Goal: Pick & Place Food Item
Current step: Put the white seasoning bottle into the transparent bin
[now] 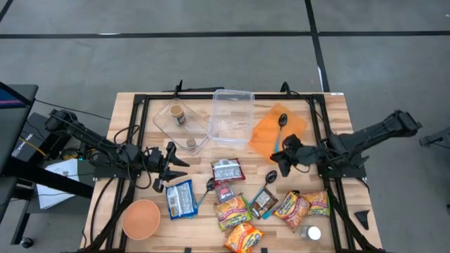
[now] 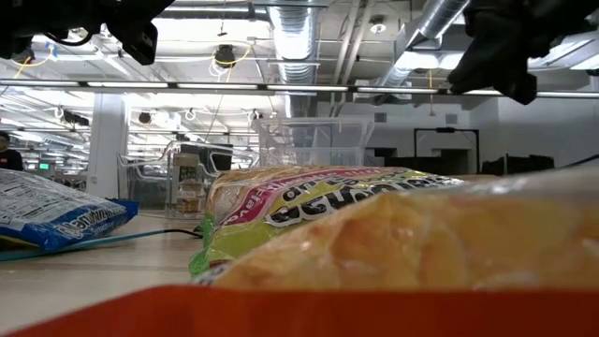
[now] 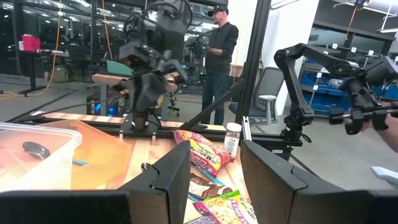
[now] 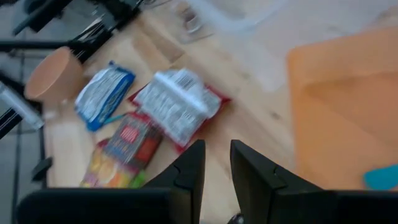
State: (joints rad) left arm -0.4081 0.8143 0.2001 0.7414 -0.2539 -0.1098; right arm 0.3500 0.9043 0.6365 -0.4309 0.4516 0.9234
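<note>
Little done yet, by the look of it; food packets strewn across the near half of the table [image 1: 330, 105], none lifted; red packet [image 1: 226, 170] flat at centre, blue packet [image 1: 181, 199] beside the bowl [image 1: 141, 218], yellow packets [image 1: 232, 211] and more toward the near edge; spoons among them, one on the orange cloth [image 1: 271, 133].

Clear bin [image 1: 230, 116] at the far side, no packet visible inside; second clear tub [image 1: 177, 123] next to it, holding two small jars only; likely destination one of these, though impossible to say which.

Left gripper [image 1: 171, 169] raised above the boards, near the blue packet, empty; fingers [image 3: 171, 177] parted with bare gap between, packets visible through it on the table beyond.

Right gripper [image 1: 283, 160] hovering at the near edge of the orange cloth, well above the wood; fingers [image 4: 189, 171] close together but a slit between them, nothing gripped; red packet [image 4: 179, 106] ahead and below in its wrist view, so probably the target; a guess, nothing more.

Left to do, seemingly everything: descent, grasp, carry, release into a container.

Person standing in the room beyond the table, clear of the arms.
</note>
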